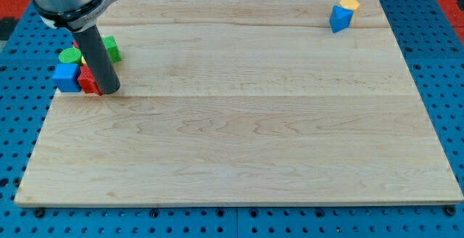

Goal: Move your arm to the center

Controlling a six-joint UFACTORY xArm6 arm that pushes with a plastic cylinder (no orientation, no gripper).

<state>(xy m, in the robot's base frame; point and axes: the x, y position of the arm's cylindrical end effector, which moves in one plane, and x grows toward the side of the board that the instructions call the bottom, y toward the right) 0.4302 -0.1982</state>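
One dark rod, no pincer fitted, so no open-or-closed state applies: my tip (109, 90) rests on the counter (239, 136) at the view's left, touching the red block (88, 81). Just beside sit a blue cube (67, 78), a yellow block (84, 70), a green cylinder (69, 55) and a green block (110, 48). Well apart, at the view's top right, a blue block (339, 18) touches a yellow cylinder (349, 5). The centre, my target, lies to the view's right. Risk: a careless start could drag the red block along. No containers appear.
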